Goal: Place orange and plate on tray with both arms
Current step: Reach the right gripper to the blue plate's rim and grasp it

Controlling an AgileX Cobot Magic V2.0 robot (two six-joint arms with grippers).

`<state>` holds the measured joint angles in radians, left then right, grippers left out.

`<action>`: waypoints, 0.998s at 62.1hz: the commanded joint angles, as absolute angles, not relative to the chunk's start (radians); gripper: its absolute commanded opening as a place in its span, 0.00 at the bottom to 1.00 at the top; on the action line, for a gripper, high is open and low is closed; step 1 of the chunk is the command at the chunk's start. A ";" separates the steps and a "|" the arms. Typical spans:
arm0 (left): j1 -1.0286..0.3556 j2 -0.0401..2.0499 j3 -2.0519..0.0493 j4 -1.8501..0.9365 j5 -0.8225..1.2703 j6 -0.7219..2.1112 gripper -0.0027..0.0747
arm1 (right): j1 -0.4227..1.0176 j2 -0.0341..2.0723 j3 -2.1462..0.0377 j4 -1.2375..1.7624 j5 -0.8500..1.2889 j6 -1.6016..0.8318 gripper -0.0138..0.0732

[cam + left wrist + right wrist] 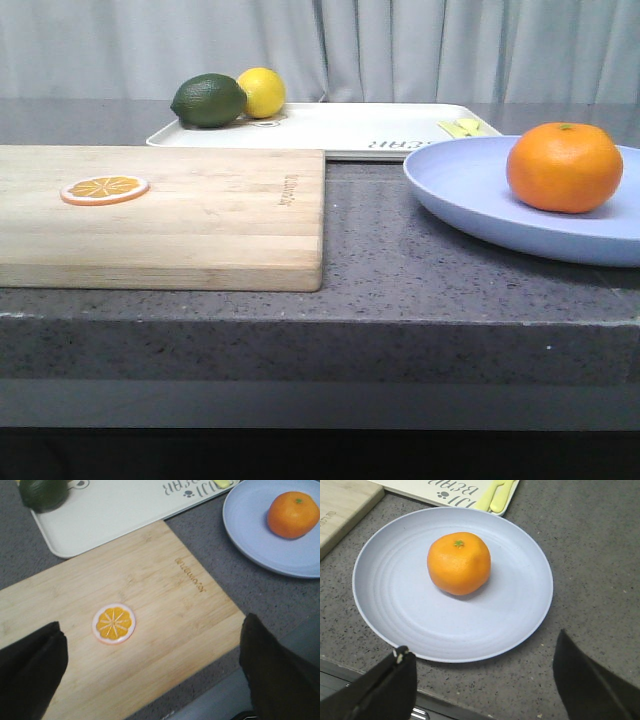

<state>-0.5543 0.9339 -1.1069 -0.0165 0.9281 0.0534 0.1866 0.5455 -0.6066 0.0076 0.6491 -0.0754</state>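
The orange (pixel 564 166) sits on the lavender-blue plate (pixel 470 195) at the right of the grey counter; both also show in the right wrist view, orange (pixel 459 563) on plate (pixel 390 590), and in the left wrist view, orange (pixel 293 514) on plate (pixel 250 520). The off-white tray (pixel 340 128) lies behind, with grey lettering (pixel 195 487). My left gripper (pixel 150 672) is open and empty above the wooden cutting board. My right gripper (pixel 482 680) is open and empty, above the counter's front edge just short of the plate. Neither gripper shows in the front view.
A wooden cutting board (pixel 200 215) with a flat orange slice (pixel 104 188) lies at the left. On the tray stand a dark green avocado-like fruit (pixel 208 100), a yellow lemon (pixel 262 91) and a yellow utensil (pixel 462 128). The counter's front edge (pixel 320 318) is near.
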 commanded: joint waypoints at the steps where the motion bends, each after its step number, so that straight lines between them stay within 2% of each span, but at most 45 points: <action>1: -0.536 0.835 -1.056 -0.022 0.865 0.043 0.90 | 0.188 0.555 -0.642 0.007 0.583 -0.084 0.82; 9: -0.536 0.709 -0.945 -0.029 0.865 0.043 0.90 | 0.188 0.557 -0.641 0.009 0.587 -0.075 0.82; 21: -0.536 0.641 -0.917 -0.029 0.865 0.043 0.90 | 0.187 0.622 -0.695 0.013 0.646 0.078 0.81; 40: -0.536 0.641 -0.901 -0.029 0.861 0.043 0.90 | 0.166 0.967 -0.975 -0.015 1.035 0.103 0.81; 53: -0.536 0.641 -0.899 -0.025 0.861 0.043 0.90 | -0.022 1.112 -1.036 0.000 1.099 0.080 0.81; 62: -0.536 0.641 -0.899 -0.021 0.857 0.043 0.90 | -0.208 1.163 -1.036 0.160 1.088 -0.021 0.81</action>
